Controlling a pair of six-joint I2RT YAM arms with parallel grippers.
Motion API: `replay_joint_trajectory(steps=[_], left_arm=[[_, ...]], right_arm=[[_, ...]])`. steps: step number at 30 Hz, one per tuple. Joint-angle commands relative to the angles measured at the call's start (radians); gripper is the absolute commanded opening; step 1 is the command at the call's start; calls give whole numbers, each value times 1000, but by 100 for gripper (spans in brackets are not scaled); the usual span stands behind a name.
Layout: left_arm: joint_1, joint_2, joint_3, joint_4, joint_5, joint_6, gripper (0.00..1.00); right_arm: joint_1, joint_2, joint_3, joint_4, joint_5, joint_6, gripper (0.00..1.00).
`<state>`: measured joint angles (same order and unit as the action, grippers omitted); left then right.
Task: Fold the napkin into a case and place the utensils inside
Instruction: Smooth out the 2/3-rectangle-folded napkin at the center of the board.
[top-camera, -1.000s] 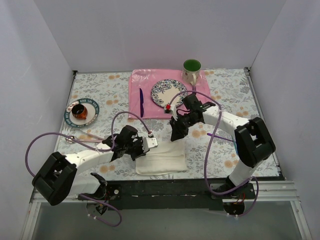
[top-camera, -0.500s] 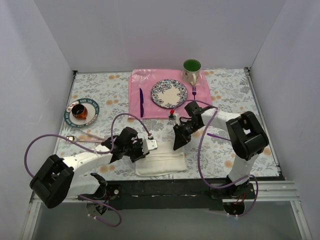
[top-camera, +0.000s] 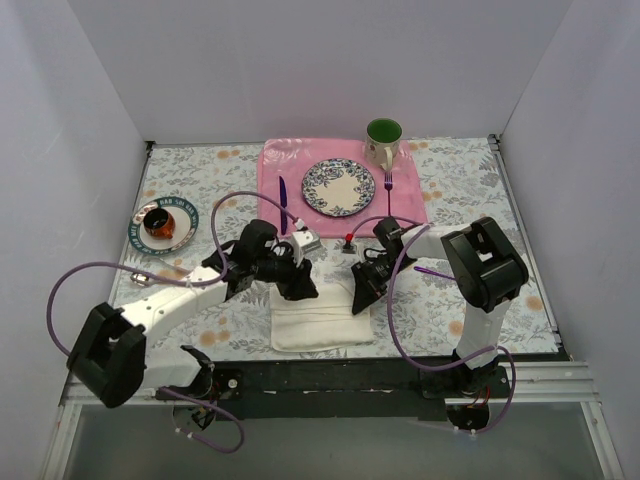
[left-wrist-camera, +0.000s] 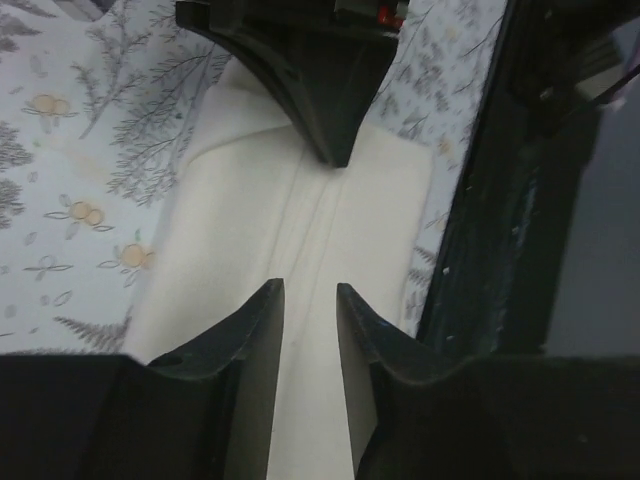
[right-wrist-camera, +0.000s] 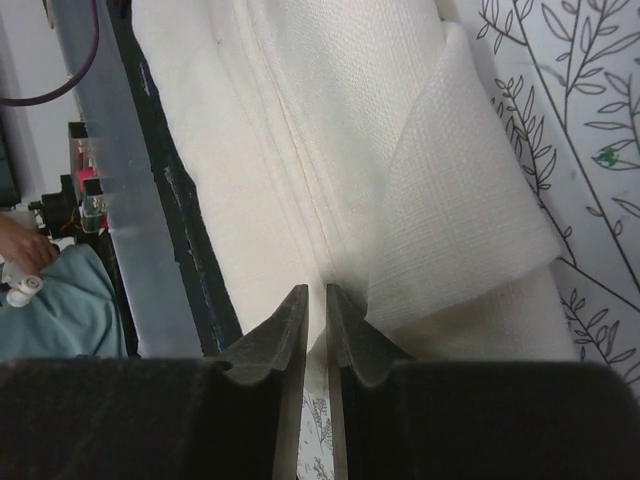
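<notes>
The cream-white napkin (top-camera: 322, 327) lies folded into a long strip near the table's front edge. It also shows in the left wrist view (left-wrist-camera: 300, 230) and in the right wrist view (right-wrist-camera: 330, 120), where a flap is folded over at the right. My left gripper (top-camera: 301, 288) is open and empty, just above the strip's far edge. My right gripper (top-camera: 360, 298) has its jaws almost together, pinching the napkin's edge at the far right corner. A small shiny piece (top-camera: 141, 277) lies at the far left of the table. A purple utensil lies at the right of the table.
A pink placemat (top-camera: 272, 165) at the back holds a patterned plate (top-camera: 340, 187), a dark purple knife (top-camera: 282, 205) and a dark purple fork (top-camera: 388, 182). A green mug (top-camera: 383, 141) stands on its far right corner. A saucer with a dark cup (top-camera: 163, 223) sits at the left. The black front rail (top-camera: 330, 378) runs just below the napkin.
My left gripper lifted off the napkin's left side and moved away and right to its far edge. My right gripper came down towards the near edge, folding the napkin's far side over.
</notes>
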<state>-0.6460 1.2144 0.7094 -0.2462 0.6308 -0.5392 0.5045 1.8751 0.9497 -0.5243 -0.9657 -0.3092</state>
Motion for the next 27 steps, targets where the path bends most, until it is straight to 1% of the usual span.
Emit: replay_joint_trajectory(steps=[1, 3, 4, 6, 8, 9, 10, 11, 12, 13, 14, 16, 17, 20, 22, 23, 24, 27], left_arm=[[95, 172, 24, 70, 288, -334, 20], [152, 229, 22, 136, 355, -408, 18], [167, 279, 22, 157, 419, -448, 17], [198, 316, 12, 223, 466, -546, 17], [219, 355, -11, 286, 477, -629, 22], [227, 372, -14, 286, 478, -639, 24], [233, 407, -16, 282, 462, -640, 26], [247, 424, -21, 266, 445, -639, 32], [253, 439, -30, 259, 435, -628, 35], [259, 459, -28, 252, 426, -613, 37], [269, 497, -25, 202, 397, -602, 41], [293, 533, -27, 197, 386, -594, 44], [316, 568, -27, 188, 359, -594, 50], [350, 637, -18, 165, 363, -578, 51], [352, 660, -14, 159, 360, -565, 53], [352, 668, -14, 153, 362, -565, 53], [353, 677, -14, 153, 357, -565, 54], [353, 680, -14, 153, 343, -561, 54]], right_arm=[[-9, 15, -20, 26, -28, 7, 20], [-9, 16, -19, 36, -25, 12, 20], [-8, 18, -20, 46, -25, 13, 20], [-9, 27, -17, 53, -24, 21, 20], [-9, 35, -11, 60, -22, 21, 20], [-11, 42, -11, 61, -24, 19, 20], [-12, 48, -11, 60, -24, 18, 20], [-15, 52, -11, 60, -22, 16, 20], [-17, 56, -12, 60, -22, 15, 19], [-20, 56, -12, 60, -19, 12, 19], [-21, 61, -17, 60, -16, 9, 19], [-27, 62, -22, 58, -15, 1, 19], [-29, 65, -25, 55, -7, -5, 19], [-32, 61, -28, 55, -4, -18, 20], [-32, 47, -22, 46, -11, -21, 22], [-32, 23, -14, 38, -25, -19, 24], [-31, 4, 4, 21, -33, -18, 29], [-18, -69, 55, -12, -71, 21, 35]])
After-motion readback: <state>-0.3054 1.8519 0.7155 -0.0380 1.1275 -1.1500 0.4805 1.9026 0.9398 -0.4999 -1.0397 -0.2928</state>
